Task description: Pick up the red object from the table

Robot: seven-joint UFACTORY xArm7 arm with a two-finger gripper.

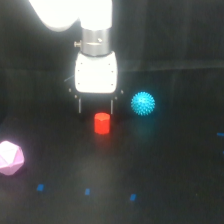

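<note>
Red object [101,123]; cyan ball [143,103]; black table [170,165].

arm [70,15] cut off at top; gripper [96,107] fingertips blurred

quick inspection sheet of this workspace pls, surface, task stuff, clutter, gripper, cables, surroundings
surface: black matte table with a few small blue marks near the front edge
job's things: red object upright on the table, near centre
clutter: spiky blue ball at the exterior view's right of the red object; pale pink polyhedron at the left edge
grippers: gripper directly above and behind the red object, thin fingers spread either side, holding nothing
cables: nothing seen
surroundings: dark, nothing seen
</note>
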